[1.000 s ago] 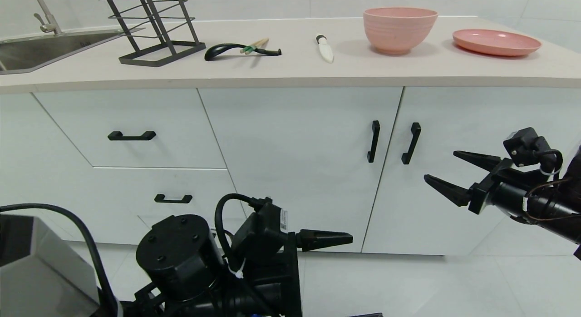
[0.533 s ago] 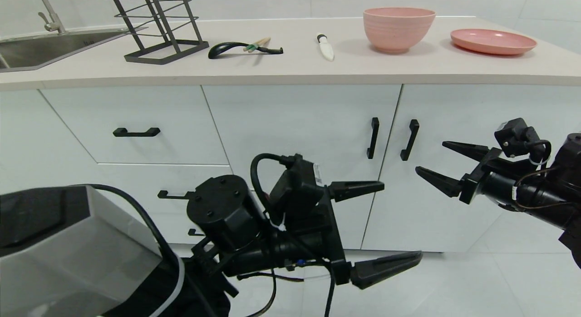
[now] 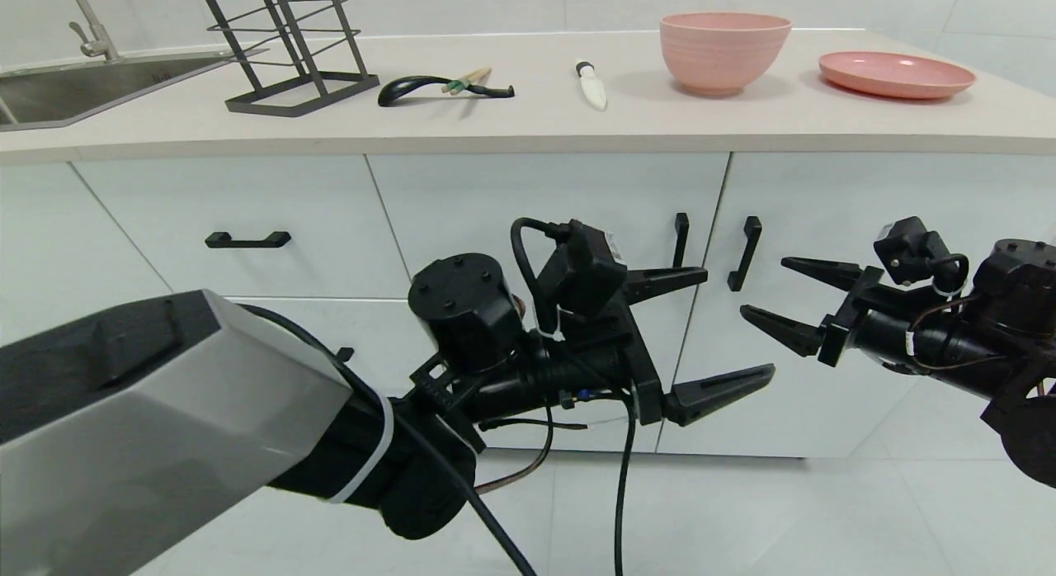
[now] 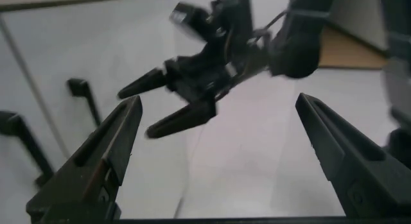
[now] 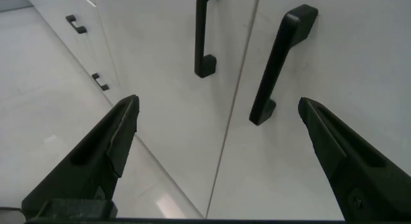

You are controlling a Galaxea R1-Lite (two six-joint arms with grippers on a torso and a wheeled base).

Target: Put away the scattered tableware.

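On the counter lie a black spoon [image 3: 412, 87], chopsticks [image 3: 466, 79] crossing its handle, and a white knife [image 3: 591, 87]. Further right are a pink bowl [image 3: 724, 52] and a pink plate [image 3: 897, 74]. Both grippers hang below counter height, in front of the white cabinet doors. My left gripper [image 3: 738, 320] [image 4: 218, 99] is open and empty at mid-frame. My right gripper [image 3: 763, 285] [image 5: 218, 101] is open and empty too, pointing at the door handles [image 5: 279, 63]. The left wrist view shows the right gripper [image 4: 186, 89] close ahead of the left one.
A black wire rack [image 3: 289, 48] stands on the counter's left, beside a sink [image 3: 82, 81] with a tap. Two vertical door handles [image 3: 748, 242] sit between the grippers. A drawer handle [image 3: 247, 240] is at the left. Below is pale tiled floor [image 3: 784, 510].
My left arm has risen from low in the view and stretched out to the right, bringing its gripper near the right one. The right gripper has moved slightly left.
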